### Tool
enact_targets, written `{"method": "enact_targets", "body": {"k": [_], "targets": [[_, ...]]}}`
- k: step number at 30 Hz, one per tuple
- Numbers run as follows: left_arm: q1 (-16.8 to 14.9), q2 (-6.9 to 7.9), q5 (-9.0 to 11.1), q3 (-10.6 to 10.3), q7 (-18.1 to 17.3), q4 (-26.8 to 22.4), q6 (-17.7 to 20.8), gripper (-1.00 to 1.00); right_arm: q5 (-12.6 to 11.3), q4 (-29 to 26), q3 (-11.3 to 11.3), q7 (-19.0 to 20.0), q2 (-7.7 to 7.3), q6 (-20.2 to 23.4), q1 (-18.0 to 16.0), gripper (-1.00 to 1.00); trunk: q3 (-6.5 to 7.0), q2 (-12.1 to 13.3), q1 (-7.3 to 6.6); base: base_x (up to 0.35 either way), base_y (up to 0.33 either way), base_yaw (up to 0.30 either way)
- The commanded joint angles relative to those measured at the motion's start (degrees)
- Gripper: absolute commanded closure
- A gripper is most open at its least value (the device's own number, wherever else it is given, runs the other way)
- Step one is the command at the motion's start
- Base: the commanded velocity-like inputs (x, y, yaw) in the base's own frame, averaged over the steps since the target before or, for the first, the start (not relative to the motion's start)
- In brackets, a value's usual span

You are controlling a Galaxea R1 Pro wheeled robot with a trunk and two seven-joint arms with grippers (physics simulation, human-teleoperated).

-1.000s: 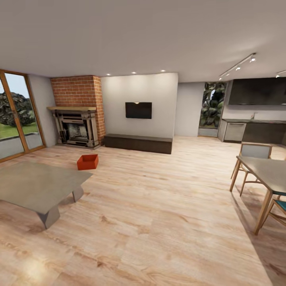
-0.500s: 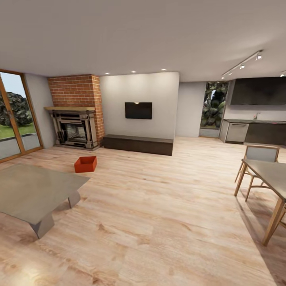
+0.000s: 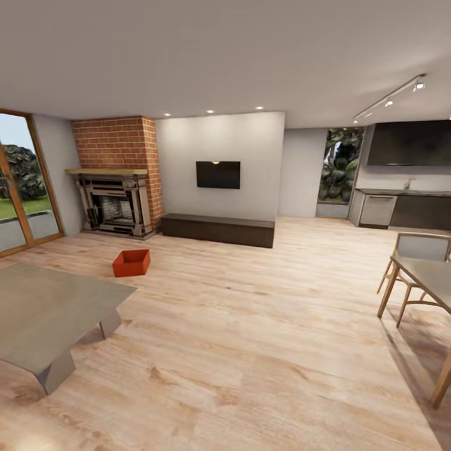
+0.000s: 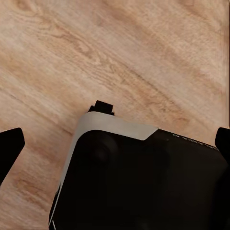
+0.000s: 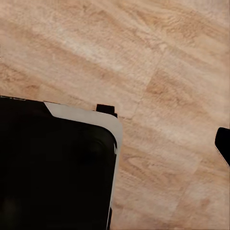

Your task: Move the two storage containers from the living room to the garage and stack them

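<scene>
Living room, head view: light plank floor (image 3: 250, 351); one orange-red storage container (image 3: 131, 263) upright, mouth up, near the brick fireplace (image 3: 116, 181), beyond the coffee table (image 3: 44, 310). Camera shifted since earlier; dining table (image 3: 432, 282) now more cropped. Wrist views: left gripper (image 4: 115, 143) fingertips spread wide, empty; right gripper's spread cannot be judged, one fingertip (image 5: 223, 143) visible.

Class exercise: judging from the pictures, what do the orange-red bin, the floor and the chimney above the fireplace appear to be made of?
Storage container: probably matte plastic, given its thin walls and uniform orange-red colour. Floor: light wood planks with visible grain and slight sheen. Chimney breast: red brick with pale mortar lines.
</scene>
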Motion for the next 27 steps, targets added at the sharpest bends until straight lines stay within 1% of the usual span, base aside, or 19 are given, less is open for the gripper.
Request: {"method": "enact_targets", "body": {"k": [1, 10, 16, 27], "targets": [[-0.05, 0.0, 0.44, -0.49, 0.16, -0.03, 0.2, -1.0, -0.58, 0.18, 0.48, 0.1, 0.03, -0.31, -0.08, -1.0, -0.09, -0.06, 0.04, 0.323, 0.0, 0.0], [-0.05, 0.0, 0.4, -0.49, 0.16, -0.03, 0.17, -1.0, -0.58, 0.19, 0.48, 0.08, 0.08, -0.61, -0.08, -1.0, -0.09, -0.06, 0.04, 0.323, 0.0, 0.0], [-0.05, -0.03, 0.41, -0.48, 0.16, -0.03, -1.43, -1.0, -0.5, 0.17, 0.33, 0.29, -0.09, -0.9, -0.08, -1.0, -0.09, -0.06, 0.04, 0.323, 0.0, 0.0], [-0.05, 0.0, 0.42, -0.47, 0.16, -0.03, -1.64, -1.0, -0.56, 0.19, 0.31, 0.38, -0.13, -0.91, -0.08, -1.0, -0.09, -0.06, 0.04, 0.323, 0.0, 0.0]]}}
